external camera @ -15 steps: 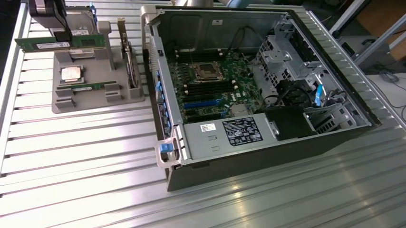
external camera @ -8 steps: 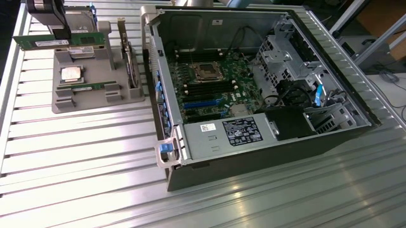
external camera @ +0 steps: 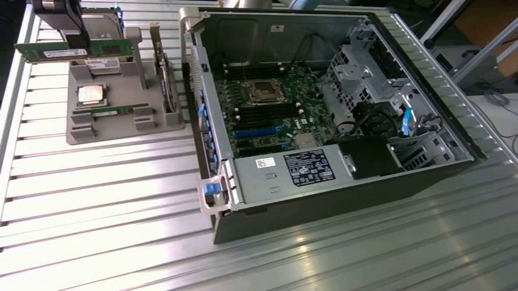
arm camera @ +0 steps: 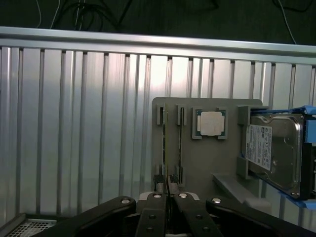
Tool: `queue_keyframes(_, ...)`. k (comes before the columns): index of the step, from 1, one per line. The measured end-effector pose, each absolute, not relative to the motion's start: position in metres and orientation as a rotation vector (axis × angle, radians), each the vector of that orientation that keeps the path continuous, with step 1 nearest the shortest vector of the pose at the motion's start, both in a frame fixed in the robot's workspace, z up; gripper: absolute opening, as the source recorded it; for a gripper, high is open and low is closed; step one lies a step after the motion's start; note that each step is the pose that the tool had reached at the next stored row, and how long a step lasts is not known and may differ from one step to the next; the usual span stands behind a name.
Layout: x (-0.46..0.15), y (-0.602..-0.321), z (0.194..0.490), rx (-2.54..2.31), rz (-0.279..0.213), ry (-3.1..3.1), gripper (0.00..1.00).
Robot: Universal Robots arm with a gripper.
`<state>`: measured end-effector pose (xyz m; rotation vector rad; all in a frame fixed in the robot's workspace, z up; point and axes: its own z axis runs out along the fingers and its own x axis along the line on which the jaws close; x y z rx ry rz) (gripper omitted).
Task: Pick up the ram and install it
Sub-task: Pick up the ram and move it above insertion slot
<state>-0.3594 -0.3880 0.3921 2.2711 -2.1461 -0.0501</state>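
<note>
Gripping the ram (external camera: 77,52) near the middle of its length, the hand (external camera: 74,41) has its fingers (arm camera: 154,212) closed almost fully on the thin green board. The ram is held level, long edge horizontal, with its white label facing the exterior camera.

The ram is over the front part of the grey parts holder (external camera: 113,121). The holder stands near the worktop's (external camera: 97,200) far corner, at the exterior view's left. From the exterior view it cannot be told whether the ram's lower edge touches the holder. In the wrist view the holder lies beneath the fingers and looks apart from them.

On the holder:
- A square silver processor (external camera: 89,94) lies flat in its recess near the middle.
- A narrow green strip (external camera: 113,111) lies in a slot just in front of the processor; what it is cannot be told.
- A silver hard drive (arm camera: 274,148) with a white label sits in a blue-edged carrier at the holder's end, beside the processor.
- A thin card (external camera: 166,79) stands upright on the side toward the computer case.

The open computer case (external camera: 380,54) lies on its side just beside the holder, toward the exterior view's right, over the worktop's middle. Inside it are a green motherboard (external camera: 242,136), a processor socket (external camera: 263,91), black memory slots (external camera: 261,114) just next to the socket, and a power supply (external camera: 283,173) at the end nearest the worktop's near edge.
</note>
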Motion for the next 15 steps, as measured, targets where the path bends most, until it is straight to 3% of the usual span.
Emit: queue_keyframes(15,-0.3594,-0.3880,0.3999,2.271,-0.050,-2.146,0.12)
